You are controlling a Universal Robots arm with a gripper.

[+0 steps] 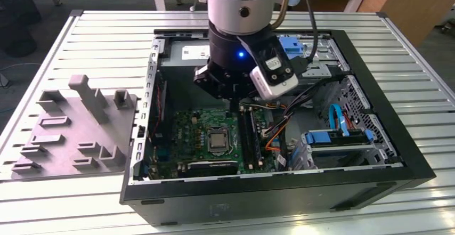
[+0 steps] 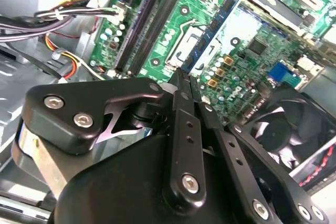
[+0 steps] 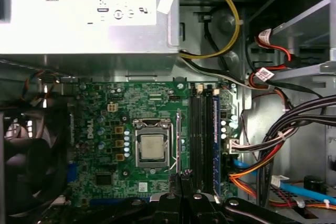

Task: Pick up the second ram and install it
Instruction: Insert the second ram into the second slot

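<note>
The second ram (image 2: 202, 45) is a thin blue stick carrying dark chips. It is clamped between the jaws, on edge just above the motherboard (image 3: 105, 129).

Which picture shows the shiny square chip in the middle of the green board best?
The first wrist view: the chip faces the camera, whole and uncovered. The exterior view shows it small and at an angle. In the second wrist view it is slanted, and the ram covers part of it.
</note>
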